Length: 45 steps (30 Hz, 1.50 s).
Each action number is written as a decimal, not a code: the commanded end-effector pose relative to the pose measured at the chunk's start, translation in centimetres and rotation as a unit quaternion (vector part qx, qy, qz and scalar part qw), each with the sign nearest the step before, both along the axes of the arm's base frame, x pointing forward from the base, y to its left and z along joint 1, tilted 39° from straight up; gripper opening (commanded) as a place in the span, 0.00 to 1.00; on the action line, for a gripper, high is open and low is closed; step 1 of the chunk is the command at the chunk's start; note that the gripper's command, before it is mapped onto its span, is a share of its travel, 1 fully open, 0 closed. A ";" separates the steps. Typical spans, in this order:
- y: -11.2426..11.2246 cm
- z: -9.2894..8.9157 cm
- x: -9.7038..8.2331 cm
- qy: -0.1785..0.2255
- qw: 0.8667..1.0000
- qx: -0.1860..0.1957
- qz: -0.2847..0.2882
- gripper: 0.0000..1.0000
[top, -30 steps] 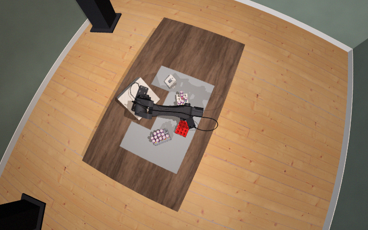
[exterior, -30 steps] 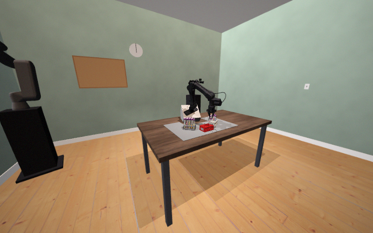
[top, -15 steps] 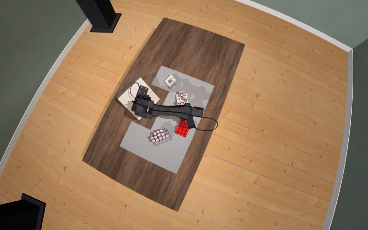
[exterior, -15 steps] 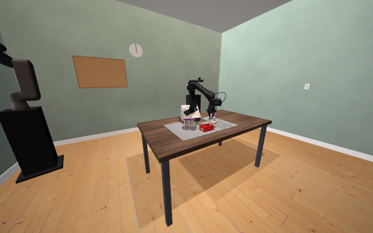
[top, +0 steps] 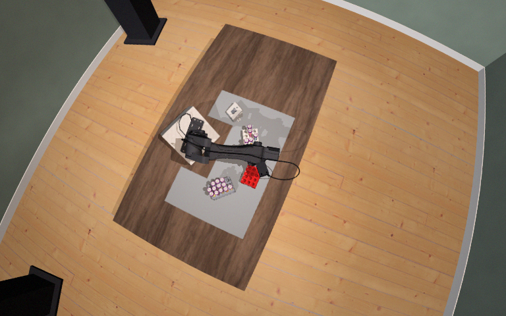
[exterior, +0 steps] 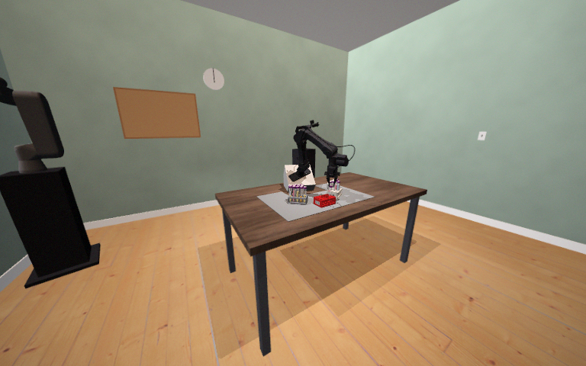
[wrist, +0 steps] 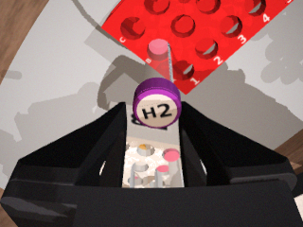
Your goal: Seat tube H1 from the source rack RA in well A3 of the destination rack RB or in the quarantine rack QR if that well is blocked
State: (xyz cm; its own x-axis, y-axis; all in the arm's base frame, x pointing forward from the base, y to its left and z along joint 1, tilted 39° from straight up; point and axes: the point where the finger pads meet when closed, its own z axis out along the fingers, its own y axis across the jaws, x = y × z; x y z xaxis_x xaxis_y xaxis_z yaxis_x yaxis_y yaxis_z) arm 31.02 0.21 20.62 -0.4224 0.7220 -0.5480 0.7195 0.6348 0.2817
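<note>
In the wrist view, my gripper (wrist: 152, 112) (exterior: 331, 183) is slightly open around the purple cap of tube H2 (wrist: 157, 111). Its clear body runs down to well B1 of the red rack QR (wrist: 158, 26) (top: 250, 180) (exterior: 319, 202), where it appears to stand. The cap lies between the fingertips, close to the right finger. Neighbouring wells of QR look empty. The grey rack RA (top: 222, 197) (exterior: 297, 203) holds several purple-capped tubes; their labels are too small to read, so I cannot pick out H1. The white rack RB (wrist: 166, 137) holds several tubes; well A3 cannot be made out.
The arm (top: 232, 151) reaches over the bench between RB and QR. RA stands beside QR, away from RB. A pale box (top: 235, 109) with a dark button sits on the grey mat (top: 209, 211) beyond RB. I cannot tell the lamp's state.
</note>
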 end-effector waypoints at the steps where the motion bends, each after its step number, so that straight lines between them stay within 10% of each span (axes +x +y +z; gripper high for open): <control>1: 0.1 0.4 0.3 -0.011 1.000 0.000 0.001 0.30; 16: 0.1 0.4 0.3 -0.011 1.000 0.000 0.001 0.30; 45: 1.6 7.0 -4.4 -0.025 1.000 0.004 0.001 0.30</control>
State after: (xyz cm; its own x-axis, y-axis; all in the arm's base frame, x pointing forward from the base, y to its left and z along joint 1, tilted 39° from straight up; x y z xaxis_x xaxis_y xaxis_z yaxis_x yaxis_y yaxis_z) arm 28.00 1.86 25.23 -0.4321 0.7166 -0.5475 0.7077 0.6457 0.2867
